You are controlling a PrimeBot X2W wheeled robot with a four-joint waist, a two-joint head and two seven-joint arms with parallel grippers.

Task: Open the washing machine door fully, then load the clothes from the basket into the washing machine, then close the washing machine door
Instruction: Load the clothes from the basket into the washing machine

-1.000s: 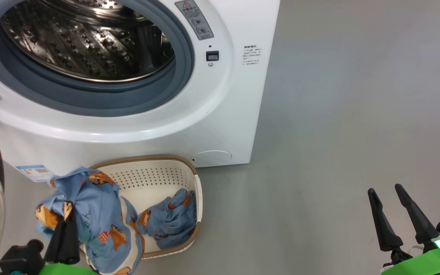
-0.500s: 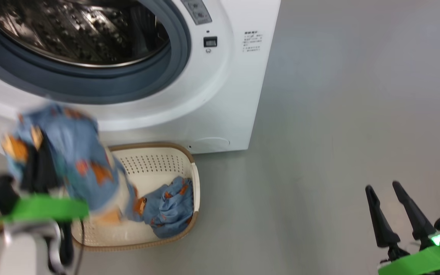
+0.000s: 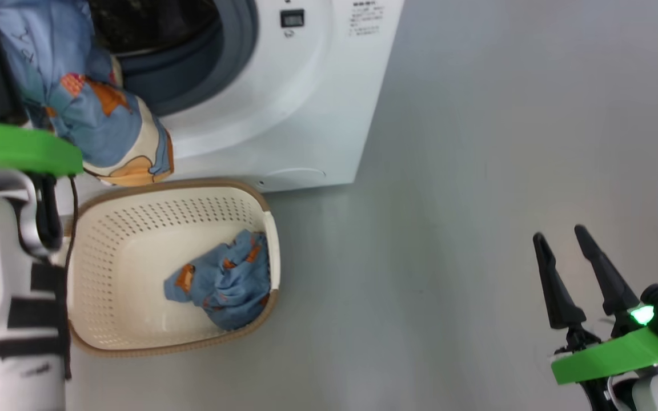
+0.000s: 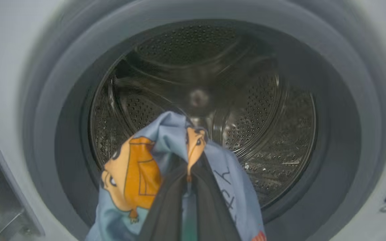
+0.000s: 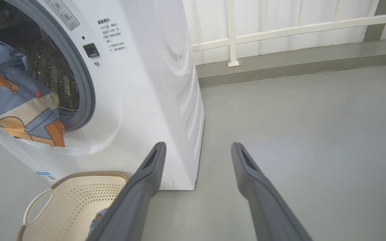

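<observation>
Blue-grey printed fabric garment [image 3: 77, 91]: lifted by left gripper [image 4: 189, 174] from cream perforated plastic basket [image 3: 135, 228] up to white washing machine [image 3: 295, 103], at drum mouth.

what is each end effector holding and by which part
Left end effector: shut on a bunched fold of a blue garment, the rest hanging. Right end effector: open, empty.

We see blue-grey clothes [image 3: 77, 97] with orange and cream motifs, a cream basket [image 3: 117, 257] rimmed in brown, a white washing machine [image 3: 283, 114], a grey floor [image 3: 477, 142].
</observation>
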